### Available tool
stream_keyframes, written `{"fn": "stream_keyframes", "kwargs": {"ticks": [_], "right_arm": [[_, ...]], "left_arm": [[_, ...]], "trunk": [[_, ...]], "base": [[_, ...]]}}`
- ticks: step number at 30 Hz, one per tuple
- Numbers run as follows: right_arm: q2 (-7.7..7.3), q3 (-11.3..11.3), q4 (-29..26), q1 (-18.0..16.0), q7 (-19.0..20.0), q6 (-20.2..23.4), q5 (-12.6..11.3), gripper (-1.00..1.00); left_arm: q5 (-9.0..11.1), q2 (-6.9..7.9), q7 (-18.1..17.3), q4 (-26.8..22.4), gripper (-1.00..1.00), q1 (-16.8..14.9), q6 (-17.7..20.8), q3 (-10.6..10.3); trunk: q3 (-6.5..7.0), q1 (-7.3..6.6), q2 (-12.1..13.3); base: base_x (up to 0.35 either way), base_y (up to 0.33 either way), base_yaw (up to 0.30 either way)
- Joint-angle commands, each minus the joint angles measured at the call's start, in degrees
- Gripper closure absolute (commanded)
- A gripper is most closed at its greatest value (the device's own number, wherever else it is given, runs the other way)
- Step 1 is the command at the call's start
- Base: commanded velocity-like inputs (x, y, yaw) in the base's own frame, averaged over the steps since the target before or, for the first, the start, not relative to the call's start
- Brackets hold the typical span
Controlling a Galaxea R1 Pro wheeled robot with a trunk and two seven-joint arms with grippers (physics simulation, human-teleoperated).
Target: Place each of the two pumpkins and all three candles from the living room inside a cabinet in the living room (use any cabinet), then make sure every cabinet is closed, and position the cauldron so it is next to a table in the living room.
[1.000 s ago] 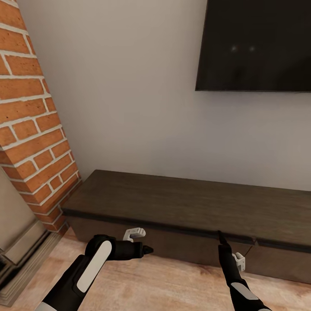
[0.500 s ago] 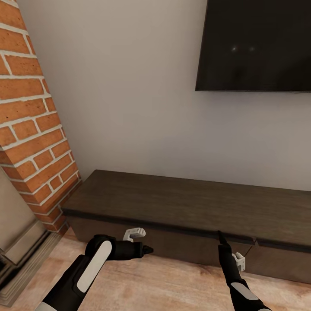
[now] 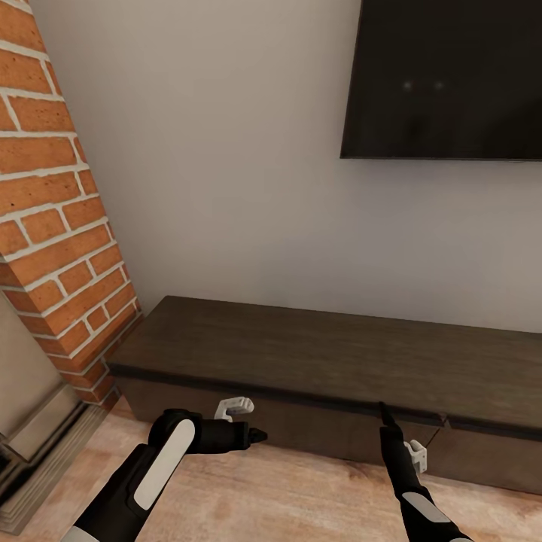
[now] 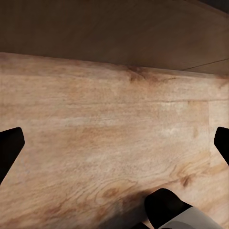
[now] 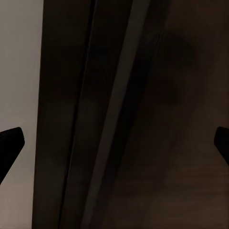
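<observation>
The cabinet (image 3: 324,361) is a long, low, dark brown unit against the grey wall, and its drawer fronts look closed. My left gripper (image 3: 258,434) hovers low over the wood floor just in front of the cabinet's left part, pointing sideways along its base. In the left wrist view its fingertips (image 4: 9,148) sit far apart, so the left gripper (image 4: 114,143) is open and holds nothing. My right gripper (image 3: 384,411) points up at the cabinet's front top edge. It is open too, the right gripper (image 5: 114,143) facing the dark cabinet edge (image 5: 143,119). The pumpkins, candles and cauldron are out of view.
A red brick fireplace (image 3: 53,226) with a stone hearth (image 3: 34,444) stands at the left, close to the cabinet's end. A black TV (image 3: 444,75) hangs on the wall above the cabinet. Light wood floor (image 3: 301,497) lies in front of it.
</observation>
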Motion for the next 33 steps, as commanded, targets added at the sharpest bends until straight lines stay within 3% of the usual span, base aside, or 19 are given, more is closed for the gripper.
{"fn": "stream_keyframes", "kwargs": {"ticks": [1, 4, 5, 33], "right_arm": [[-0.01, 0.2, 0.0, 0.0, 0.1, -0.3, -0.2, -1.0], [-0.01, 0.3, 0.0, 0.0, 0.1, -0.2, -0.2, -1.0], [-0.01, 0.3, 0.0, 0.0, 0.1, -0.2, -0.2, 1.0], [-0.01, 0.2, 0.0, 0.0, -0.2, -0.3, -0.2, 1.0]], "left_arm": [[0.5, 0.05, 0.5, 0.0, -1.0, 0.0, 0.1, -0.1], [0.5, 0.03, 0.5, 0.0, -1.0, 0.0, 0.1, -0.1], [0.5, 0.03, 0.5, 0.0, -1.0, 0.0, 0.1, -0.1], [0.5, -0.04, 0.5, 0.0, -1.0, 0.0, 0.1, -0.1]], "trunk": [[-0.05, -0.01, 0.0], [-0.05, -0.01, 0.0], [-0.05, -0.01, 0.0], [-0.05, -0.01, 0.0]], "base": [[0.0, 0.0, 0.0], [0.0, 0.0, 0.0], [0.0, 0.0, 0.0], [-0.01, 0.0, 0.0]]}}
